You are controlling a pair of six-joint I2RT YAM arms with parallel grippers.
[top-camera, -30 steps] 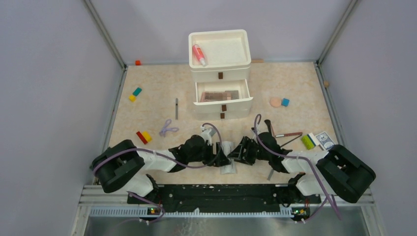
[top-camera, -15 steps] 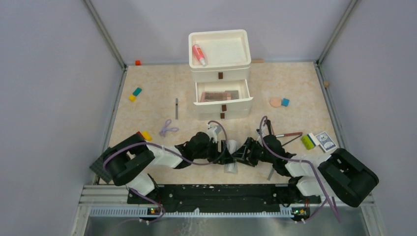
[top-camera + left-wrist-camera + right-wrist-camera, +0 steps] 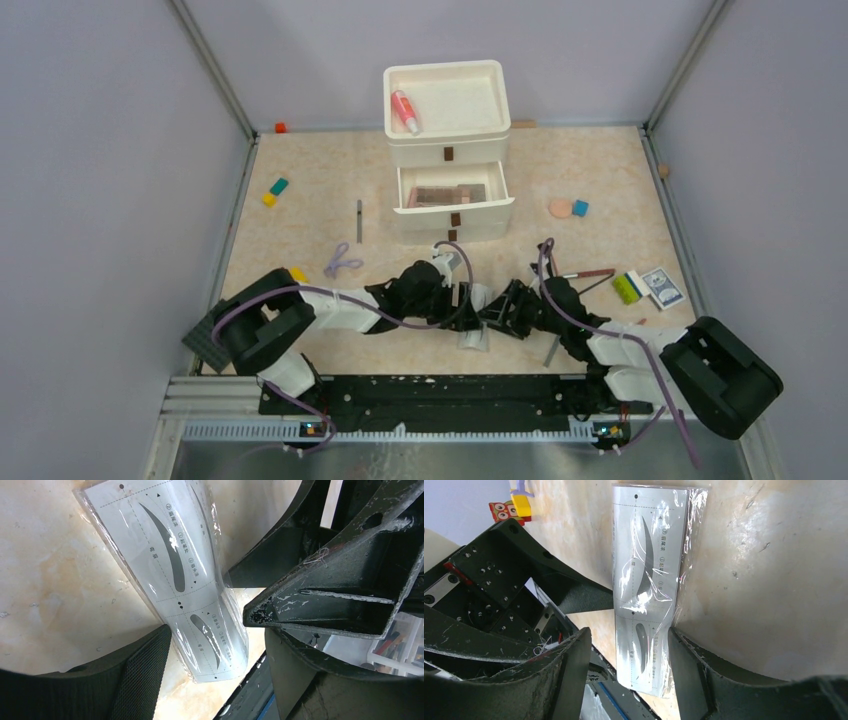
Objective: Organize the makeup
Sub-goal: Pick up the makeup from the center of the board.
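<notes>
Lying on the beige marbled table point(image 3: 300, 220), the white eyebrow card point(image 3: 175, 565) sits in the lower middle of the overhead view, where the two arms meet. It is a long narrow slip sealed in a clear, crinkled plastic sleeve. Printed on it are dark curved brow shapes, a long one and a shorter one below, boxed by dashed lines with small black dots and triangles. Beside each shape run short columns of Chinese characters led by circled numerals, too small to read with certainty. No brand name shows.

The left gripper point(image 3: 215, 635) has its jaws apart, straddling the card's lower end. Its mesh-padded finger point(image 3: 145, 665) meets one edge, with bare table showing at the other. The right gripper point(image 3: 629, 632) is likewise spread around the card, one finger against its right edge and a gap on the left. Neither is clamped on it. In the upper left of the right wrist view, a red owl-faced block point(image 3: 504, 510) sits beside a yellow block point(image 3: 522, 504).
</notes>
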